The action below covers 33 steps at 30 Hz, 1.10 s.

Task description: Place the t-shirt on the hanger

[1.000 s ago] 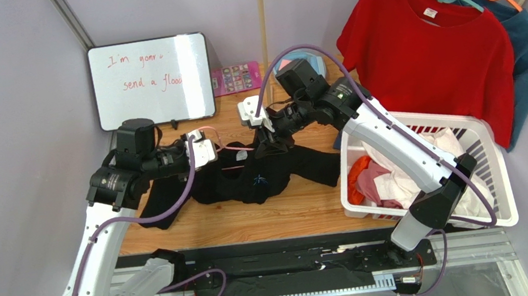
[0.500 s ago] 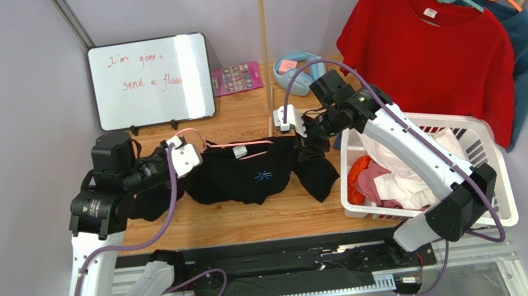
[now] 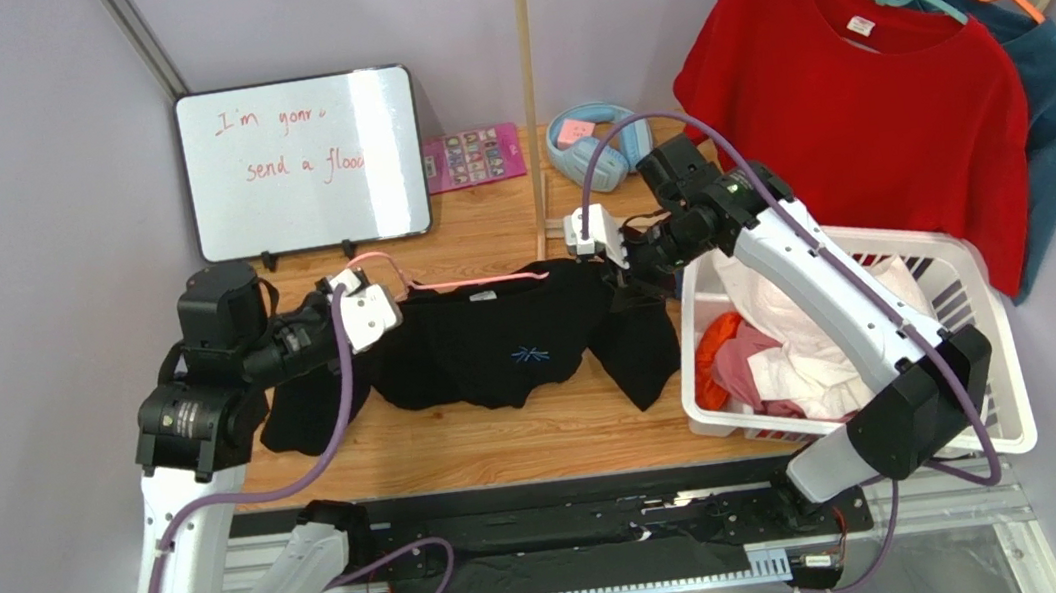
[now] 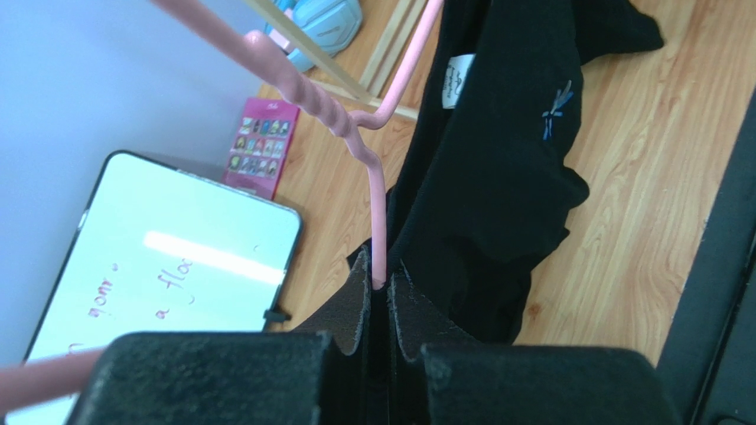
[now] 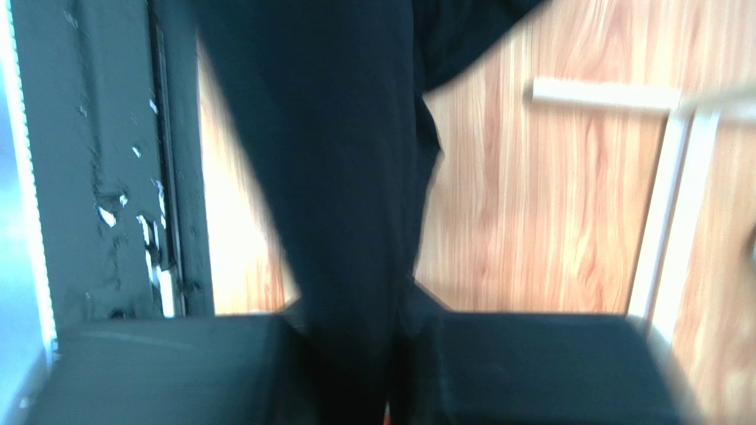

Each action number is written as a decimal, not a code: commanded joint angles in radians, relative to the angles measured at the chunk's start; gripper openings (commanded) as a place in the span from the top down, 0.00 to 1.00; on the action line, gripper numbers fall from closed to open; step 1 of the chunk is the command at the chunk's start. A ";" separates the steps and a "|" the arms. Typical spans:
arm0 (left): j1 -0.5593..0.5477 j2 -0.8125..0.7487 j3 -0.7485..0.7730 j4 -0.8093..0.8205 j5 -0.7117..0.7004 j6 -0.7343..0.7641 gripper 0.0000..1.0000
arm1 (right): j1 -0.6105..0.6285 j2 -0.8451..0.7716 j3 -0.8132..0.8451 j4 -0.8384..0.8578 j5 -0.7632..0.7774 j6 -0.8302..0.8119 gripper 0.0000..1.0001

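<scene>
While my left hand (image 4: 380,299) is pinching the wire of the pink hanger (image 4: 379,217) with fingers closed tight, my right hand (image 5: 355,335) is clamping a shoulder of the black t-shirt (image 3: 497,361), which is hanging spread between them over the middle of the counter (image 3: 508,453).
</scene>
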 commanded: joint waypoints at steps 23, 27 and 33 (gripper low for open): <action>-0.078 0.060 0.046 0.070 0.031 -0.003 1.00 | 0.219 0.053 0.188 -0.041 0.140 0.064 0.44; -0.091 0.072 0.041 0.073 0.040 -0.010 1.00 | 0.218 0.093 0.203 -0.004 0.128 0.105 0.73; -0.160 0.101 0.032 0.092 0.002 -0.023 1.00 | 0.239 0.122 0.381 0.016 -0.042 0.214 0.80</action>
